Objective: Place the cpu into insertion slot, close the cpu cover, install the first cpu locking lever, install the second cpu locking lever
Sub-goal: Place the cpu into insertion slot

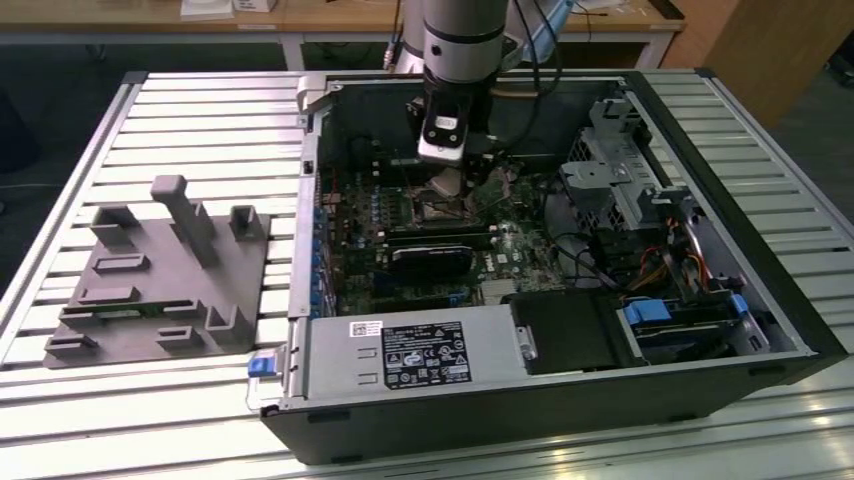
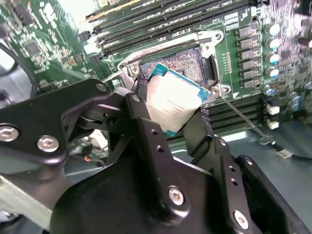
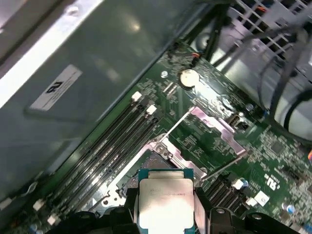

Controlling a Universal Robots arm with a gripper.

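Nearest the camera in the exterior view, a grey power supply (image 1: 400,355) fills the front corner of an open computer case (image 1: 534,425). The case lies on its side on a slatted metal surface (image 1: 200,110). A grey moulded fixture (image 1: 160,280) sits near the surface's edge on the exterior view's left, just beside the case. A pale robot arm (image 1: 461,40) reaches down into the case from the far edge. Its gripper (image 1: 447,185) hangs just above the insertion slot (image 1: 441,212), near the middle of the green circuit board (image 1: 360,250).

In the second wrist view, the black fingers (image 2: 146,131) are clamped on two opposite edges of the cpu (image 2: 173,105). It is a square chip with a pale silvery face and a teal rim. The chip is tilted, and its far corner is over the dark centre of the insertion slot. Whether it touches the socket cannot be told. A thin wire lever (image 2: 243,119) slants away from the socket's corner across the circuit board.

In the first wrist view, the cpu is again pinched between the two fingers, with the socket's silvery rim just beyond it. The cpu cover (image 3: 217,129), a grey metal frame, stands swung open past the far side of the socket. Long black memory slots (image 3: 112,141) run beside the socket. A round coin battery (image 3: 186,78) sits farther along the circuit board, near the grey case wall (image 3: 97,44).
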